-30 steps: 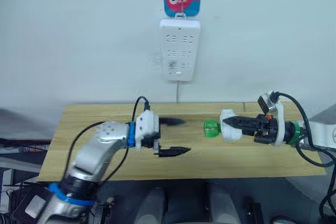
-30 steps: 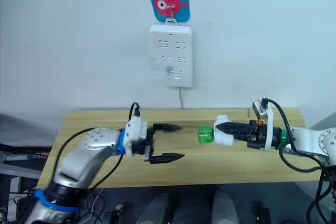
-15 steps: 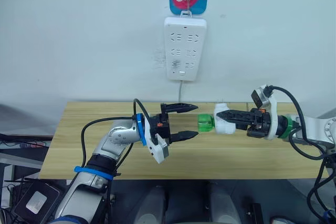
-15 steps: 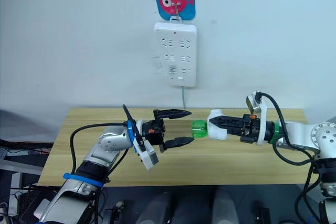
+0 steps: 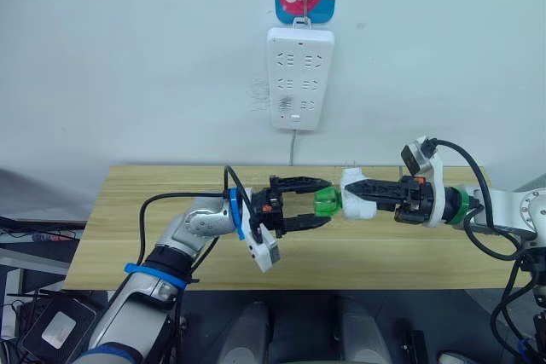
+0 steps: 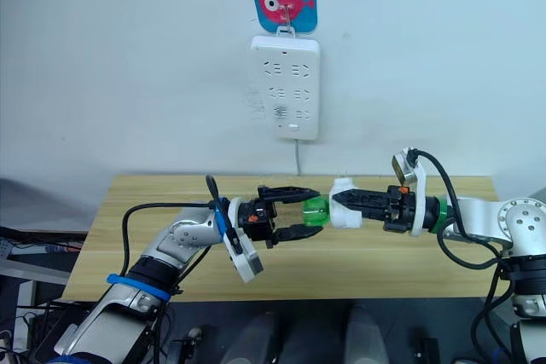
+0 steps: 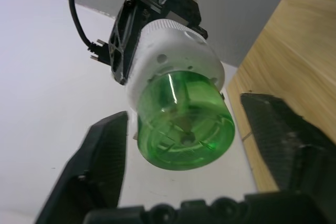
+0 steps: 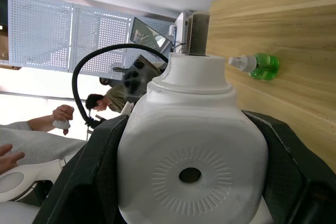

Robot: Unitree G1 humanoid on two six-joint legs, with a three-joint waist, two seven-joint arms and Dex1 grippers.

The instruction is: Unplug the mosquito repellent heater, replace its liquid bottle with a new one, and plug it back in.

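Above the desk (image 5: 128, 210), the right claw (image 5: 368, 194) is gripping the mosquito repellent heater (image 5: 356, 194) tightly, holding it sideways with its green liquid bottle (image 5: 326, 201) pointing to the left claw (image 5: 317, 204). The left claw is closing, its two fingers (image 7: 102, 166) on either side of the bottle, not touching it. A spare green bottle (image 8: 255, 65) is standing on the desk.

A light wooden table (image 5: 107, 228) runs from 9 o'clock to 3 o'clock across the head view, its 12 o'clock edge against the white wall. In the right wrist view, one small green bottle (image 8: 261, 66) with a white cap rests on its planks, upright.
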